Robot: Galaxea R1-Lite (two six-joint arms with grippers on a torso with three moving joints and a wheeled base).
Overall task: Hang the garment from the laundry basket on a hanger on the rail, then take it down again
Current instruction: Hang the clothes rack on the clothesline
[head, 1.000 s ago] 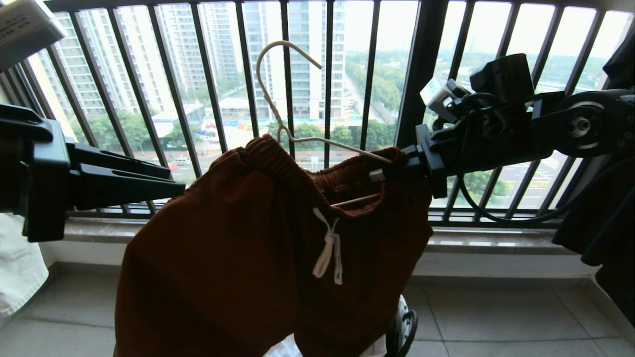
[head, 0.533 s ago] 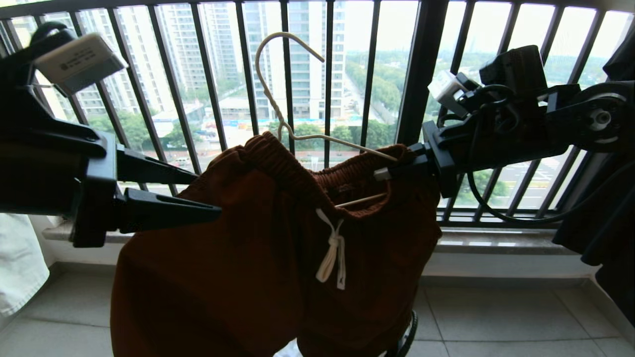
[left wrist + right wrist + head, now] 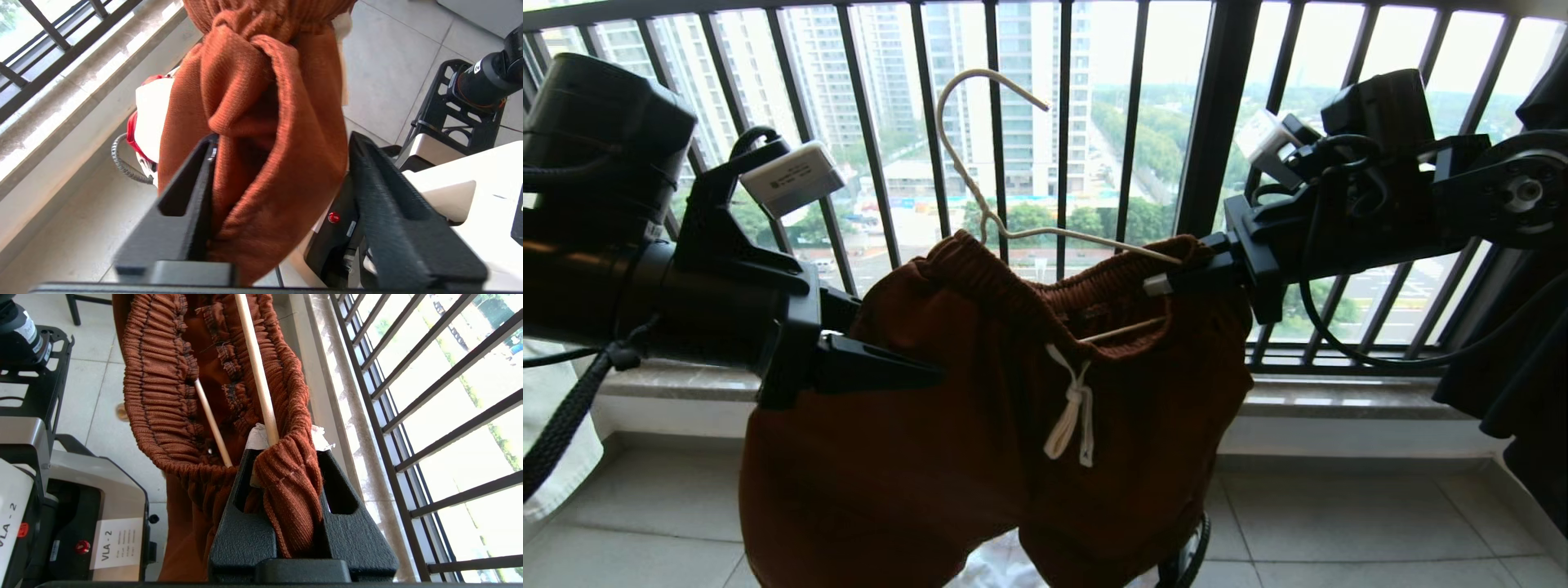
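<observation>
1. The brown shorts [image 3: 980,425] hang on the thin white hanger [image 3: 992,212] in front of the black balcony bars [image 3: 1217,122].
2. The right gripper [image 3: 286,457] pinches the end of the hanger and the waistband together.
3. The left gripper [image 3: 282,151] has its fingers spread wide, one on each side of the hanging cloth, not squeezing it.
</observation>
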